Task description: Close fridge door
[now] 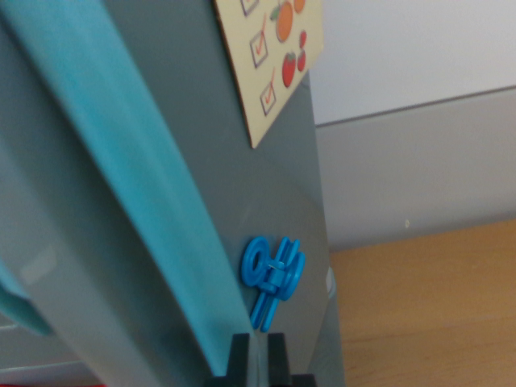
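Observation:
The grey fridge door point(161, 161) fills the wrist view's left and middle, very close and seen at a slant. A teal strip point(137, 161) runs diagonally down it from top left toward the bottom centre. A blue plastic magnet point(272, 274) sticks to the door's face, and a card with fruit pictures and tick boxes point(274, 56) is fixed near the top. My gripper point(258, 359) shows at the bottom edge as two black fingertips point(239, 359) standing close together, right against the door just below the magnet. Only a thin grey slit shows between them, and nothing is held.
A wooden tabletop point(427, 306) lies to the wrist view's right of the door. Behind it stands a pale grey wall point(419, 153) with a white upper part. A white and teal part of the fridge point(20, 322) shows at the lower left.

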You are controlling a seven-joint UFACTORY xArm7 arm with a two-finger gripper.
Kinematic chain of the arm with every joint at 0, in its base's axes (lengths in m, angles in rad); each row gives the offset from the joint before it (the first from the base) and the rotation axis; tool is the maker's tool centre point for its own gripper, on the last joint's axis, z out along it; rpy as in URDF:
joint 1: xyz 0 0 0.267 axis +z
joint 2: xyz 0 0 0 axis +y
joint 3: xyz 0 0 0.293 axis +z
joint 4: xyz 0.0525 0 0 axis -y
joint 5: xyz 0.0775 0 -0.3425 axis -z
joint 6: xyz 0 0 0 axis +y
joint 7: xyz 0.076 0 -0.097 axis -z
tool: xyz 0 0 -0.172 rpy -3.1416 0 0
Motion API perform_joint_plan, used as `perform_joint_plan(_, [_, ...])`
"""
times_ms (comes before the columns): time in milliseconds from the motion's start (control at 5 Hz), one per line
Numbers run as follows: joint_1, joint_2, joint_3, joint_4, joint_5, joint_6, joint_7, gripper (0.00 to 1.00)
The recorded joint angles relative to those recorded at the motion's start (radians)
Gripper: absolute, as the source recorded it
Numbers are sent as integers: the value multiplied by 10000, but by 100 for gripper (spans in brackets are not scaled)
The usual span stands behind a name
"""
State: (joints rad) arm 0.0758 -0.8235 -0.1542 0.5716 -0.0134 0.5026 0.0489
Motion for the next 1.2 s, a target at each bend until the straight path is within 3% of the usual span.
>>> perform_joint_plan(200, [0,533,2,263,0,-2,0,100])
perform_joint_plan(400, [0,533,2,263,0,-2,0,100])
perform_joint_plan(600, [0,987,64,527,0,-8,0,100])
perform_joint_plan(800, [0,987,64,527,0,-8,0,100])
perform_joint_plan(1000, [1,1342,267,757,0,-18,0,100])
perform_joint_plan(1200, [1,1342,267,757,0,-18,0,100])
